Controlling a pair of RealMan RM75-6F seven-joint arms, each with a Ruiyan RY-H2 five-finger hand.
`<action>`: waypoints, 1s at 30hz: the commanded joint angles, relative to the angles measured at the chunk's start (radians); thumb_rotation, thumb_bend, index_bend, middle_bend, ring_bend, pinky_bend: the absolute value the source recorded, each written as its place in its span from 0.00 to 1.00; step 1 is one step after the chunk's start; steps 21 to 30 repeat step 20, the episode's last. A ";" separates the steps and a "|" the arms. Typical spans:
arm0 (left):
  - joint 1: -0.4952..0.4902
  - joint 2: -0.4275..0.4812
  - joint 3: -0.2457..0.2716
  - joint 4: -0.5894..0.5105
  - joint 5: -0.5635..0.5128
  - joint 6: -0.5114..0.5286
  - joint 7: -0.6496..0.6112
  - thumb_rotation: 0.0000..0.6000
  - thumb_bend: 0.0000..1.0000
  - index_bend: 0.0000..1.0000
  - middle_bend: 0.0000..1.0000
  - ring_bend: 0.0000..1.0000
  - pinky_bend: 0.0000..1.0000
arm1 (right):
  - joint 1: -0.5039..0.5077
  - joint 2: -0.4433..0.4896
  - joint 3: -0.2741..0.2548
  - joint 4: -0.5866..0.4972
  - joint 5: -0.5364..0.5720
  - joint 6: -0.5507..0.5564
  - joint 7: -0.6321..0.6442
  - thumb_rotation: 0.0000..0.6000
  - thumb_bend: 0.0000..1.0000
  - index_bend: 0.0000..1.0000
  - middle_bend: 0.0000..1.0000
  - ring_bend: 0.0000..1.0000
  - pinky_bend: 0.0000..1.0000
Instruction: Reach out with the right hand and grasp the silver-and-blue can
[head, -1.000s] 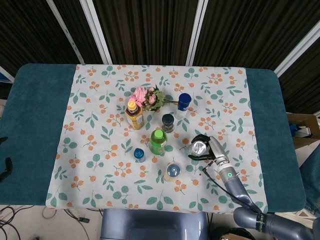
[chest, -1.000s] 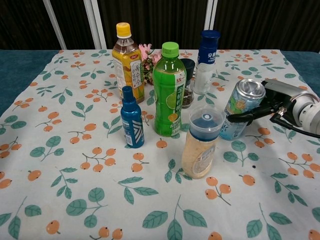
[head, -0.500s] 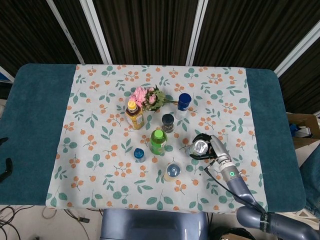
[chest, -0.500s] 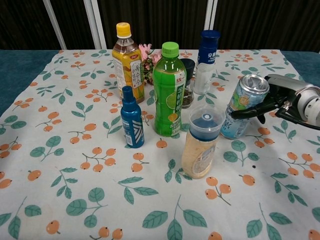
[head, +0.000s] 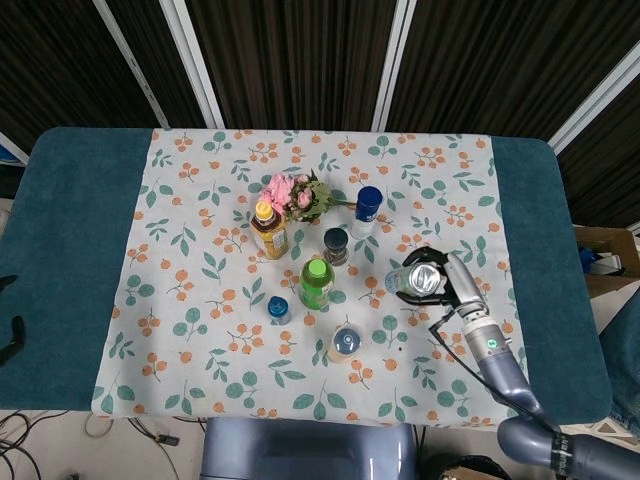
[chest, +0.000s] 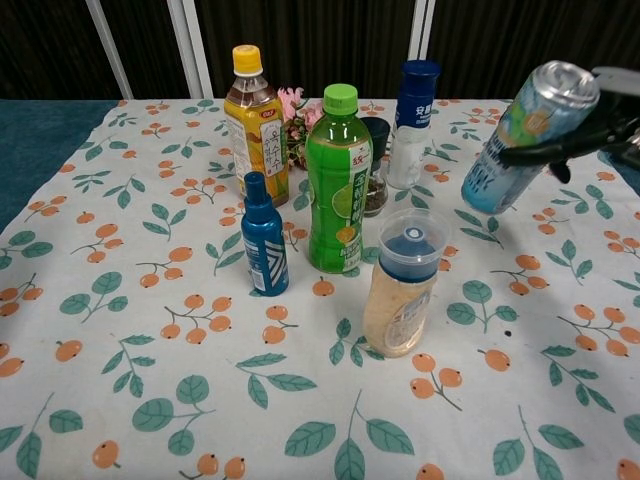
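Note:
The silver-and-blue can (chest: 522, 134) hangs above the cloth at the right, tilted with its silver top (head: 420, 281) up and to the right. My right hand (head: 448, 280) grips it, dark fingers (chest: 560, 148) wrapped across its side. The rest of the hand (chest: 620, 120) runs off the chest view's right edge. The left hand shows only at the head view's left edge.
On the floral cloth (head: 200, 250) stand a green bottle (chest: 339, 180), a yellow-capped tea bottle (chest: 254, 120), a small blue bottle (chest: 263, 235), a clear lidded jar (chest: 403, 284), a white bottle with blue cap (chest: 412, 122), a dark jar (head: 335, 245) and pink flowers (head: 292, 193).
The right hand has lifted the can off the cloth and carried it up and to the right, tilting it more. The other bottles have not moved.

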 joint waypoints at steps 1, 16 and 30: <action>0.000 0.000 0.000 -0.001 0.000 0.001 0.001 1.00 0.54 0.18 0.05 0.05 0.00 | -0.028 0.090 0.034 -0.075 -0.021 0.033 0.039 1.00 0.39 0.63 0.62 0.55 0.72; 0.000 -0.003 0.001 -0.002 0.000 0.001 0.007 1.00 0.54 0.18 0.05 0.05 0.00 | -0.126 0.323 0.118 -0.230 -0.070 0.168 0.198 1.00 0.39 0.63 0.61 0.55 0.72; 0.000 -0.004 0.002 -0.002 0.002 0.002 0.008 1.00 0.54 0.18 0.05 0.05 0.00 | -0.143 0.357 0.120 -0.244 -0.081 0.182 0.230 1.00 0.39 0.63 0.62 0.55 0.73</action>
